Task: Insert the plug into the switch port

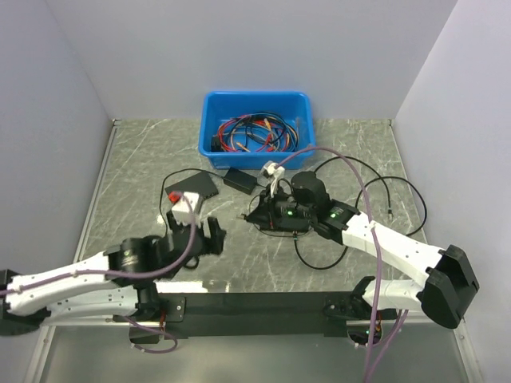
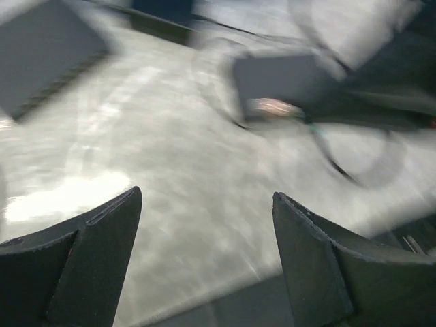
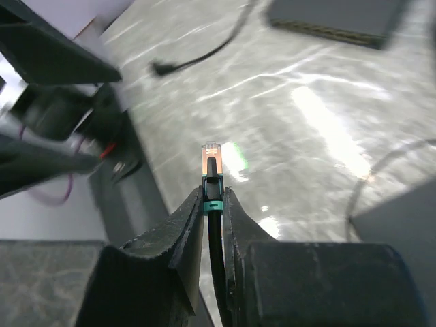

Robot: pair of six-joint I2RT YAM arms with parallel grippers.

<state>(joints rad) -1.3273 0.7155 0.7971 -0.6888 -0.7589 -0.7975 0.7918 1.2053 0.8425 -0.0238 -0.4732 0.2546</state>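
- Table (image 1: pixel 144 159): stone-look top, grey-green w/ white veins, polished, strong glare.
- Bin (image 1: pixel 209 120): blue plastic, smooth, slight sheen.
- Plug (image 3: pixel 210 155): brass-coloured metal-looking tip, faint shine; cable (image 3: pixel 216 262) black, smooth.
- Right gripper (image 3: pixel 212 196) fingers (image 3: pixel 182 235): matt black, plastic-like, rough edges.
- Left gripper (image 2: pixel 206 197) fingers (image 2: pixel 102 238): same matt black, edges scuffed.
- Arm shells (image 1: pixel 407 251): white plastic, smooth.

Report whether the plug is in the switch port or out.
Out. The plug is pinched in the right gripper, its tip free above the table.
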